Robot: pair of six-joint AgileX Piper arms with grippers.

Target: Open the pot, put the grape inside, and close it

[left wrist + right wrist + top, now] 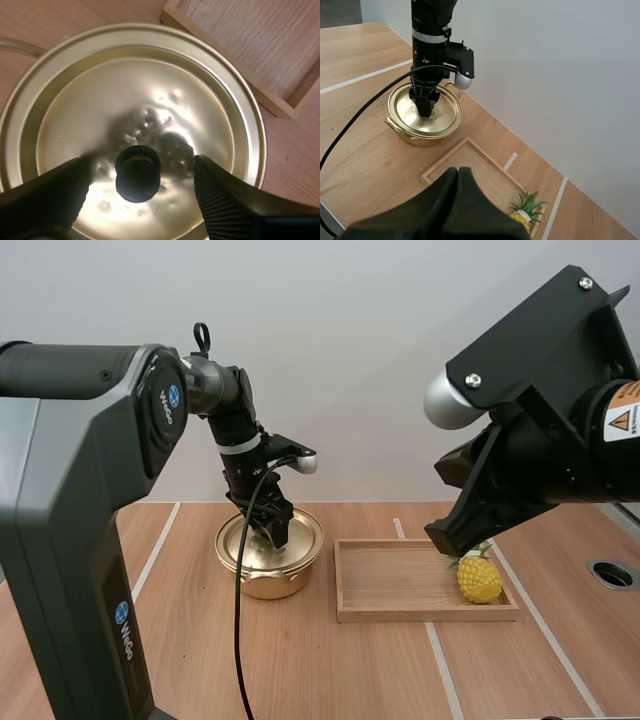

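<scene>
Left end effector (142, 170) released, straddling knob (138, 173) of lid (150, 85) on pot (268, 578); right end effector (458, 173) clenched empty (above tray (420, 615)). Risk: shallow pinch may slip off knob, dropping lid.

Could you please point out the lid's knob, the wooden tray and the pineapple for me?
knob (138, 172): left wrist view, centre of its black top.
tray (400, 580): high view, bare wooden floor.
pineapple (479, 580): high view, yellow body.

Gold pot (268, 582) stands closed, black-knobbed lid (150, 85) on; yellow toy pineapple (479, 580) lies in wooden tray (400, 614).
</scene>
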